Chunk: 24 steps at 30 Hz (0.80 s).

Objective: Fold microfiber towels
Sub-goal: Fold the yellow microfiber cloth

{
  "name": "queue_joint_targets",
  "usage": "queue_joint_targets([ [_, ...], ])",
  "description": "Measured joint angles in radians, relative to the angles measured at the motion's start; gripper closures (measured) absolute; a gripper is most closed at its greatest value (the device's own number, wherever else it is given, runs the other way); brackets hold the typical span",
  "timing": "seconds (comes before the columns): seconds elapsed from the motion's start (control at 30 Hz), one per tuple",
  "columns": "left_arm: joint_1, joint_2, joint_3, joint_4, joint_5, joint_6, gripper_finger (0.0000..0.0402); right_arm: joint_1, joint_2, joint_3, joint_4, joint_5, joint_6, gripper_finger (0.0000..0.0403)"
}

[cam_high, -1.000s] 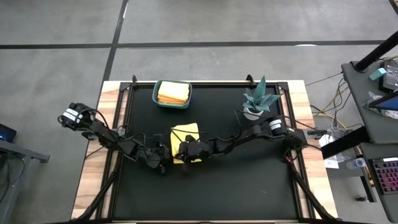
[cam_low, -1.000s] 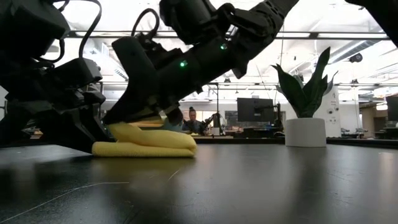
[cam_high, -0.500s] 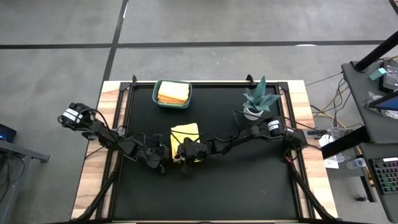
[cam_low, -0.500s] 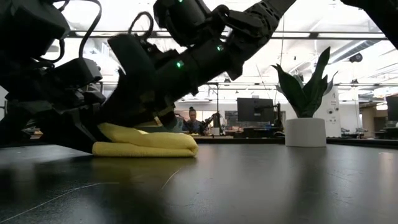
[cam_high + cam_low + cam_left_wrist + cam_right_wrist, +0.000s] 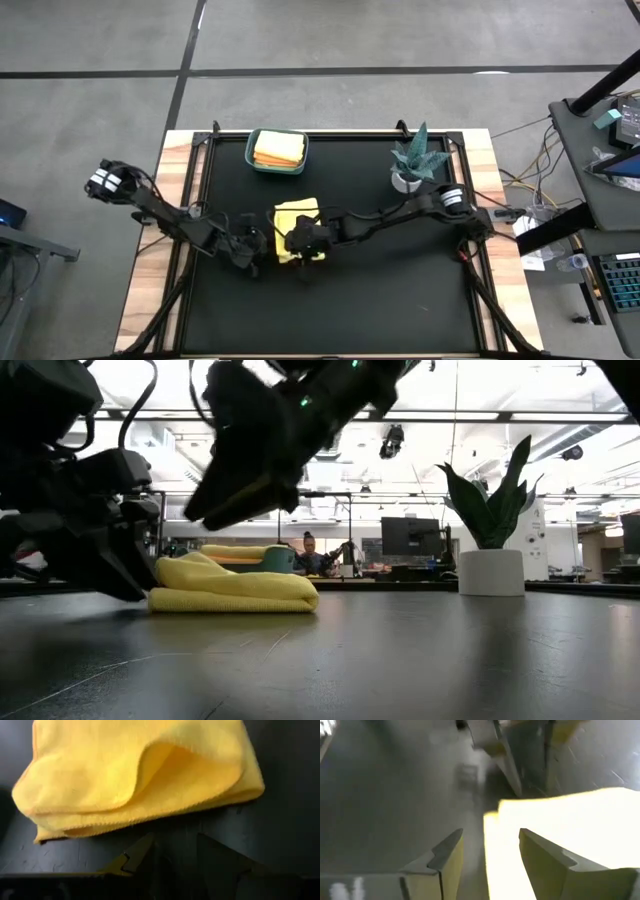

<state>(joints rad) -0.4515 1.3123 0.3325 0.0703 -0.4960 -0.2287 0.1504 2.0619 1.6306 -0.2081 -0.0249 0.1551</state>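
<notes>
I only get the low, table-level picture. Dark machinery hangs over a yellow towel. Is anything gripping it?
Observer: No. The right wrist view shows the right gripper open above the yellow towel, holding nothing.
Operator: What's the teal thing behind it?
Observer: From above, it is a teal bin with folded cloths inside.
Operator: And the other arm?
Observer: Its wrist view shows the left gripper open, just short of the towel's edge.

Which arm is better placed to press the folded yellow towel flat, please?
Probably the right. Its hand hangs open directly above the yellow towel, empty. The left hand sits low on the table beside the towel's edge, so it would need to lift first.
</notes>
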Motion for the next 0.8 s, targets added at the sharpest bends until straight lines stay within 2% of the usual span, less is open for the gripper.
queue_joint_targets([
  [0.1, 0.0, -0.044, 0.0, 0.001, 0.039, 0.0, 0.0269, 0.008, -0.039, -0.008, -0.099, 0.04, -0.013, 0.0228],
  [0.3, -0.003, -0.128, 0.023, 0.039, 0.105, -0.01, 0.0269, 0.051, -0.087, -0.036, -0.298, 0.209, -0.061, 0.0247],
  [0.57, -0.002, -0.107, 0.028, 0.086, 0.113, -0.158, 0.0269, 0.094, -0.091, -0.148, -0.295, 0.241, -0.068, 0.027],
  [0.8, 0.002, -0.021, 0.036, 0.142, 0.112, -0.181, 0.0269, 0.096, -0.091, -0.222, -0.191, 0.263, -0.042, 0.0284],
])
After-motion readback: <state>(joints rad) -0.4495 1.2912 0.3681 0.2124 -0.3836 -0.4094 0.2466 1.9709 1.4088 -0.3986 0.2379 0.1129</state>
